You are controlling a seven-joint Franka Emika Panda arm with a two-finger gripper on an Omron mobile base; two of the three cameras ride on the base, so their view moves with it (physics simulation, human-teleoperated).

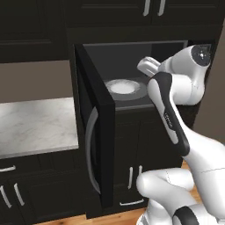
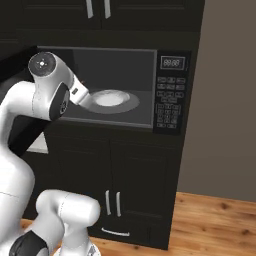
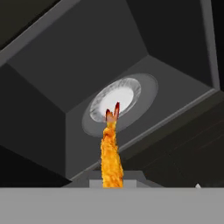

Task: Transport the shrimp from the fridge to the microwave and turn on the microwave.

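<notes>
Now we are holding the orange breaded shrimp [image 3: 111, 153] clamped in our end effector [image 3: 112, 183] before the open black microwave [image 2: 125, 85]; releasing early risks missing its white round plate [image 3: 114, 98].

I see the microwave [image 2: 100, 90] set into the cabinet wall, its door [image 1: 94, 132] swung out to the left. The turntable [image 1: 123, 86] sits mid-floor inside. The keypad [image 2: 169, 102] runs along the microwave's right edge. My arm's hand is in front of the opening, the shrimp [image 3: 111, 153] before the turntable. A counter [image 1: 35, 125] lies left of the door.
</notes>
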